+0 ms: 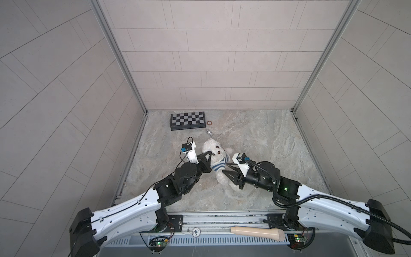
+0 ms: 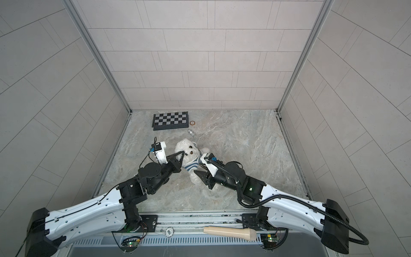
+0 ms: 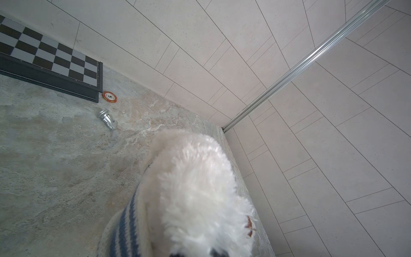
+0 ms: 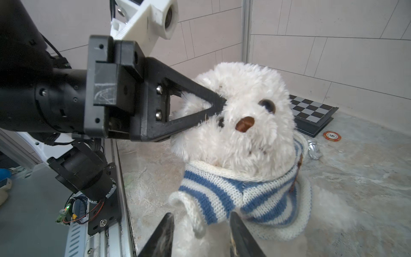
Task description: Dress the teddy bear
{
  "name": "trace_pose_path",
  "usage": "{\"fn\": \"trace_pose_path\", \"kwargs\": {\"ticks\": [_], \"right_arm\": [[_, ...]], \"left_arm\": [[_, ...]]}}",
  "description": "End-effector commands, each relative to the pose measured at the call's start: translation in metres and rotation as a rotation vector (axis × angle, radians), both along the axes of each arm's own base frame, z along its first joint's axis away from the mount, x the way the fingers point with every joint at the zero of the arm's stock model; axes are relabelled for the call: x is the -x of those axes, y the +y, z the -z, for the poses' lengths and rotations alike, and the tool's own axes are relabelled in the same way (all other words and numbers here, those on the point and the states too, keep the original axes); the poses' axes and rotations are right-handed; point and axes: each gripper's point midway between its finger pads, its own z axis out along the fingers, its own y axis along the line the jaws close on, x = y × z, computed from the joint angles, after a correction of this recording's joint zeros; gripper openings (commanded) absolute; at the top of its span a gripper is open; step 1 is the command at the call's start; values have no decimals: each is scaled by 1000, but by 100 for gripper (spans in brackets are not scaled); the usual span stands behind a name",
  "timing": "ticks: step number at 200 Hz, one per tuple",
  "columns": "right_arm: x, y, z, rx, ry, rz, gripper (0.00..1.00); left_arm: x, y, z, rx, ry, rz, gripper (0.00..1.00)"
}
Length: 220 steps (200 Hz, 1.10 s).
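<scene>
At the back left of the marbled grey stone counter [image 1: 266,144], the folded black-and-grey chessboard [image 1: 188,120], the small orange poker chip [image 1: 209,122] and the toppled silver chess piece [image 1: 209,132] lie well apart from the work, so I judge they won't snag anything. Nearer me, the left claw [image 4: 222,104] is clenched on the fluffy white plush teddy bear [image 4: 249,124], pinching the fur at the side of its head by the ear. I read that hold as a prop: it keeps the head up and the body half raised off the counter near the middle, so the clothing can slide. The blue-and-cream striped knitted sweater [image 4: 233,193] is already over the head and sits round the neck and chest, while in both top views the belly and legs below it are bare fur. To the right, the right claw [image 4: 200,214] has its jaws apart on either side of the drooping sleeve cuff and the white limb under it, gripping nothing that I can see. I can't tell whether the bear's arm is inside that sleeve. Placed there, it looks ready to take the knit and draw it down against the left claw's anchor, and my worry is catching fur along with the cuff
</scene>
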Motion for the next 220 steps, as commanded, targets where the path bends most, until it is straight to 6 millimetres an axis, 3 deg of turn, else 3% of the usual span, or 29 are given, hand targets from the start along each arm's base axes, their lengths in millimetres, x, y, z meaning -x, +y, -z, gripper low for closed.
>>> {"fn": "trace_pose_path", "kwargs": {"ticks": [1,36,49,54,81,119,158,189,204,220], "right_arm": [[-10,1,-8,21,-41,45,41],[-16,3,0,59,-41,63,35],[-18,3,5,80,-40,68,27],[-19,5,-8,58,-55,68,23],[-15,9,-9,51,-53,39,0],[10,23,-5,50,-37,-87,0],[47,47,19,96,25,-239,0],[51,52,52,166,104,-246,0],[51,45,75,252,133,-226,0],[49,35,78,291,128,-193,0]], "left_arm": [[-1,-1,-28,105,-39,-12,0],[-1,-4,-27,116,-39,0,0],[0,-5,-27,121,-41,5,0],[0,-5,-28,124,-43,6,0],[-1,-4,-26,124,-42,-2,0],[-2,-2,-26,135,-40,-17,0],[-4,0,-25,146,-38,-39,0],[-4,2,-29,167,-46,-41,0],[-2,5,-30,160,-51,-45,0],[-1,8,-31,153,-57,-45,0]]}}
